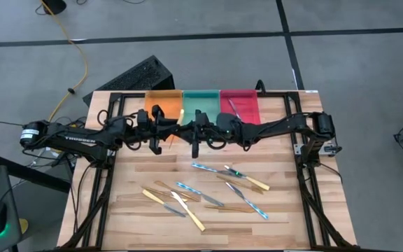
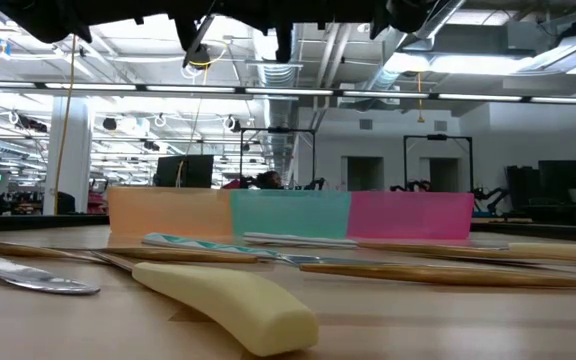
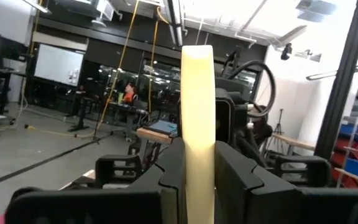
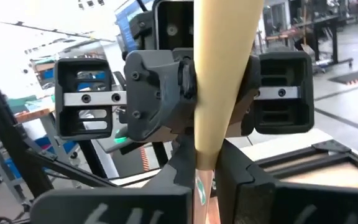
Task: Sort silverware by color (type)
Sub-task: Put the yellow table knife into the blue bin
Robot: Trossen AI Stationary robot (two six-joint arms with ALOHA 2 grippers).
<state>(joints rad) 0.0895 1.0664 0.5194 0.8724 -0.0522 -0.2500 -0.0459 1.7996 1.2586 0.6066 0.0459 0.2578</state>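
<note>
Above the middle of the high frame, just below the trays, the two arms meet nose to nose, which looks like a handover of one utensil between them. The left gripper [image 3: 197,174] is pressed together on a pale yellow handle [image 3: 197,118] that stands straight up between its fingers. The right gripper [image 4: 205,177] pinches what appears to be the same pale handle [image 4: 219,74], closing from the opposite side. Near the upper centre, the orange tray [image 1: 163,101], green tray [image 1: 200,100] and red tray [image 1: 240,105] sit side by side. Below them, most of the rest of the silverware [image 1: 208,189] lies scattered on the table [image 1: 138,231], well apart from both grippers.
</note>
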